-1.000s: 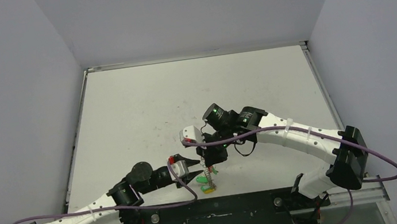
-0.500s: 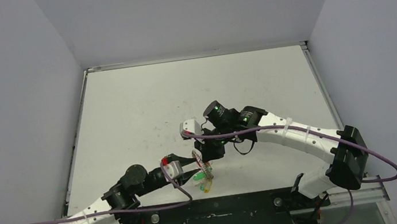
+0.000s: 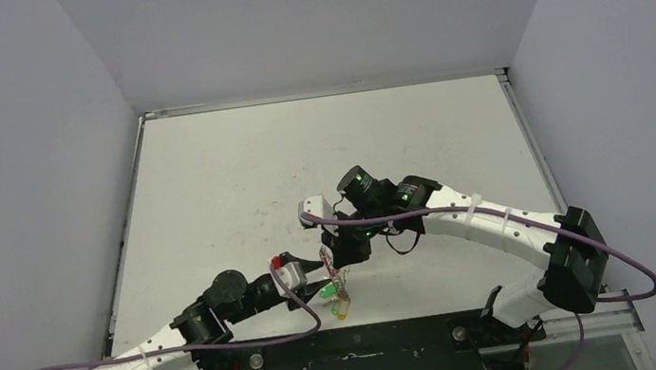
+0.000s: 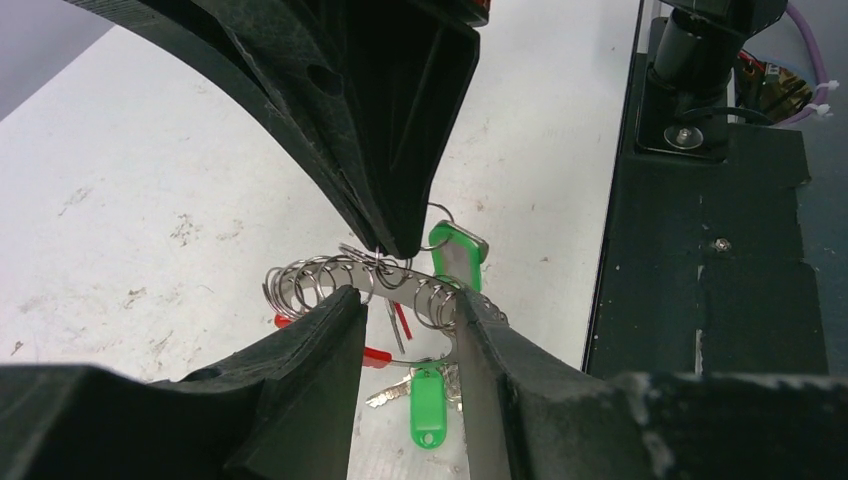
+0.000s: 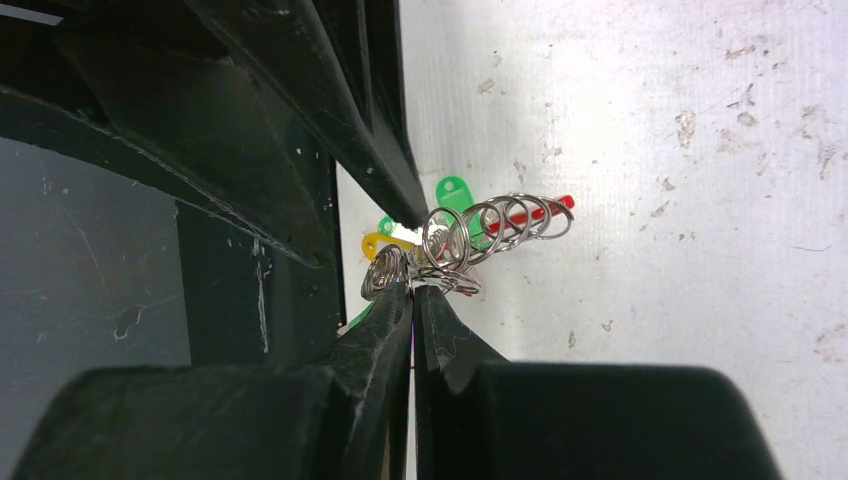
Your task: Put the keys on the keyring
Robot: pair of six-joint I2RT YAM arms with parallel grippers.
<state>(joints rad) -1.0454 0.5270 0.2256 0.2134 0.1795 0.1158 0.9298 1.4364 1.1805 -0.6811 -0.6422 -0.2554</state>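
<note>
The keyring (image 4: 395,282), a silvery coil with a red segment (image 4: 377,355), hangs just above the table near the front edge, and my right gripper (image 5: 413,285) is shut on its coil from above. In the top view the ring (image 3: 336,281) sits below that gripper (image 3: 338,262). Green-headed keys (image 4: 427,400) dangle under the ring, with another green tag (image 4: 458,255) behind it. A yellow head (image 5: 373,243) and a green one (image 5: 455,190) show in the right wrist view. My left gripper (image 4: 405,295) is open, its fingertips (image 4: 325,325) right at the coil, one on each side.
The black base plate (image 4: 700,250) with its bolts runs along the table's front edge, just right of the ring in the left wrist view. Purple cables (image 3: 462,212) trail along both arms. The white table (image 3: 302,160) carries scuff marks.
The left arm has drawn back a little to the left. The right gripper has shifted slightly back, and the keyring hangs more tilted, with the keys swung along.
</note>
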